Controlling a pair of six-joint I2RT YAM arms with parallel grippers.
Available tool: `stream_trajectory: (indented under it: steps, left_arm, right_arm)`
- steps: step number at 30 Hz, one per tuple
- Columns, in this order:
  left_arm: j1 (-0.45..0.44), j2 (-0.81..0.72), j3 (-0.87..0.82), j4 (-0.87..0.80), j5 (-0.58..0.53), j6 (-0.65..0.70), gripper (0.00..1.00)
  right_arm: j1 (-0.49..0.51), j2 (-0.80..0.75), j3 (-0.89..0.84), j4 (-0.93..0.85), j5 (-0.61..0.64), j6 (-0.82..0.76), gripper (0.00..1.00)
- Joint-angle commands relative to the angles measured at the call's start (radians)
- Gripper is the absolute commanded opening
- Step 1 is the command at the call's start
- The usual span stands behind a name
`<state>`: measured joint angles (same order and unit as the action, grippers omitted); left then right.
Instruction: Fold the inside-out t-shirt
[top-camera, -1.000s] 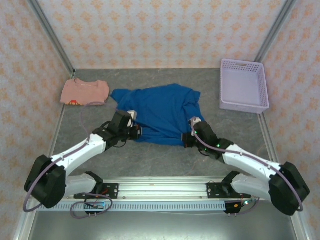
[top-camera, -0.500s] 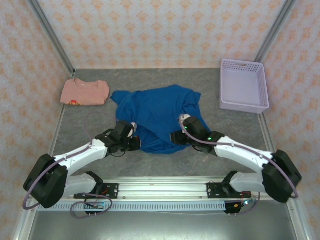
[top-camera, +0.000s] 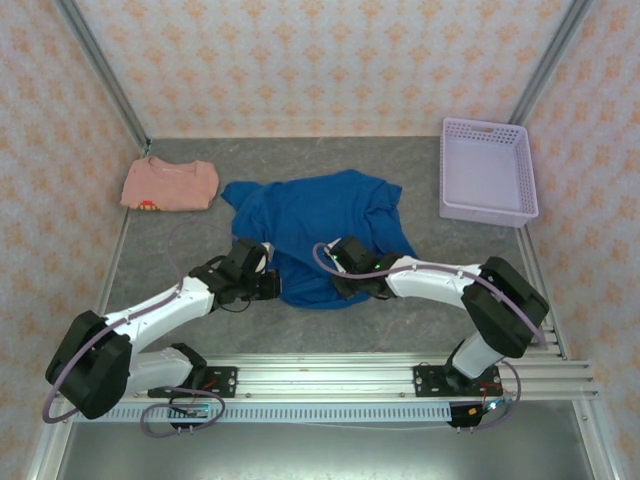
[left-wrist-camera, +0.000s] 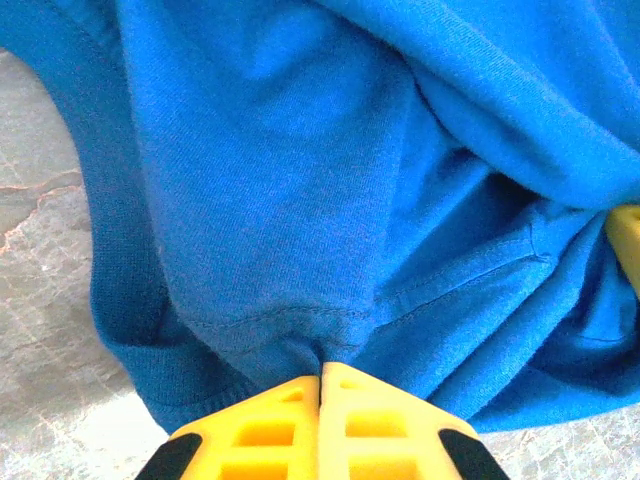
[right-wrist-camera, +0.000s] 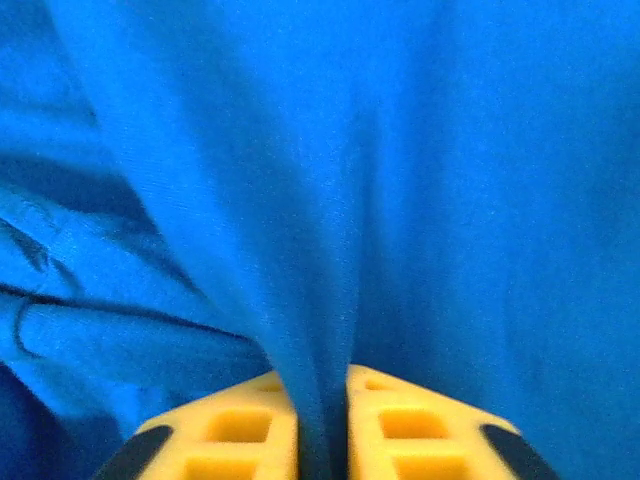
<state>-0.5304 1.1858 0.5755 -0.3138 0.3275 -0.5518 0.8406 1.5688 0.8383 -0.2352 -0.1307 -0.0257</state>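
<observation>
Blue t-shirt (top-camera: 318, 222) lies mid-table, rumpled, its near edge bunched and one sleeve trailing toward the right. Pink shirt (top-camera: 170, 185) sits folded at the far left, just clear of the blue one. Lavender basket (top-camera: 487, 172) is at the far right, well apart.

Left fingers (left-wrist-camera: 330, 386) are clenched on the near hem; the stitched edge runs straight into the closed tips in the left wrist view. Right fingers (right-wrist-camera: 353, 382) are clenched too, with a pleat of blue cloth pinched between them. From above I see both grips sitting near each other on the near edge, the right arm reaching in leftward across the table (top-camera: 420, 325).

My read: both holds are on and the cloth is not yet spread flat.

Risks from here:
- The right pinch looks like a mid-panel pleat rather than an edge, so pulling may drag two layers and twist the body
- The left hold is shallow on the hem, and a sharp tug could slip it free
- With the grips so close, a lift would let the rest sag in a heap
- The arms are crowded at the near edge, so spreading them carelessly risks a knock
- A pull to the left could catch the pink shirt
</observation>
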Motion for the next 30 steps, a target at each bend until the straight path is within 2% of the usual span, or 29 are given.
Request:
stream_trajectory:
  steps: [1,5,9,13,16,19,21,24,30]
  left_arm:
    - [-0.007,-0.033,0.024,-0.059,-0.066,0.012,0.00]
    - [-0.008,-0.049,0.014,-0.057,-0.116,0.012,0.00]
    - [-0.007,-0.052,0.006,-0.041,-0.131,0.012,0.00]
    - [-0.008,-0.068,-0.007,-0.042,-0.151,0.012,0.00]
    - [-0.009,-0.085,-0.011,-0.047,-0.149,0.055,0.02]
    - [-0.019,-0.134,-0.002,-0.011,-0.113,0.078,0.32]
    - [-0.037,-0.167,0.002,0.047,-0.092,0.102,0.47]
    - [-0.065,-0.140,0.037,0.113,-0.055,0.167,0.57]
    - [-0.117,0.068,0.154,0.097,-0.060,0.360,0.64]
  right_arm:
    - [-0.057,-0.081,0.045,-0.009,-0.075,0.028,0.07]
    - [-0.157,-0.213,0.010,0.061,-0.380,0.118,0.04]
    - [-0.201,-0.263,-0.001,0.092,-0.576,0.166,0.04]
    - [-0.240,-0.280,-0.032,0.173,-0.678,0.238,0.03]
    - [-0.252,-0.291,-0.061,0.213,-0.701,0.253,0.01]
    - [-0.254,-0.288,-0.084,0.197,-0.697,0.231,0.01]
    - [-0.255,-0.288,-0.095,0.194,-0.699,0.219,0.01]
    - [-0.255,-0.291,-0.103,0.195,-0.696,0.212,0.01]
    - [-0.256,-0.304,-0.100,0.179,-0.683,0.208,0.00]
